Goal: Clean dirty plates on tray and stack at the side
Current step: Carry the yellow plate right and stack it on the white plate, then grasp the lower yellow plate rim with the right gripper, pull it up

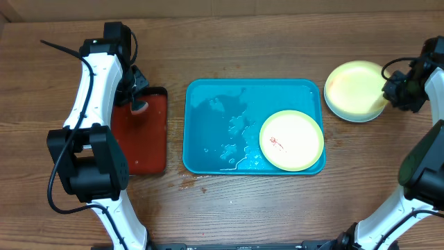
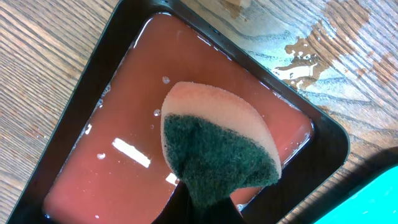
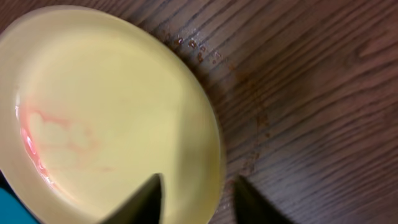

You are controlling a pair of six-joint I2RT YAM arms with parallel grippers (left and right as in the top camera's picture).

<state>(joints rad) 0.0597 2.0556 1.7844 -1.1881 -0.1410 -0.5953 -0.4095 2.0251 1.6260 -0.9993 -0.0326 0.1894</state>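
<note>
The blue tray point(image 1: 208, 125) lies mid-table, wet, and its corner shows in the left wrist view point(image 2: 376, 193). One yellow-green plate point(image 1: 291, 140) with a red smear sits in its right end. Another yellow-green plate point(image 1: 352, 87) rests on a paler plate point(image 1: 355, 117) on the table to the right of the tray. It shows a faint pink smear in the right wrist view point(image 3: 112, 112). My right gripper point(image 1: 394, 90) point(image 3: 199, 179) is open, its fingers either side of that plate's rim. My left gripper point(image 1: 137, 97) point(image 2: 205, 205) is shut on a green-and-pink sponge point(image 2: 217, 149).
A black-rimmed dark red tray point(image 1: 149, 139) point(image 2: 329, 137) holding reddish liquid sits left of the blue tray, under the sponge. Water drops lie on the wood beside it and in front of the blue tray point(image 1: 191, 182).
</note>
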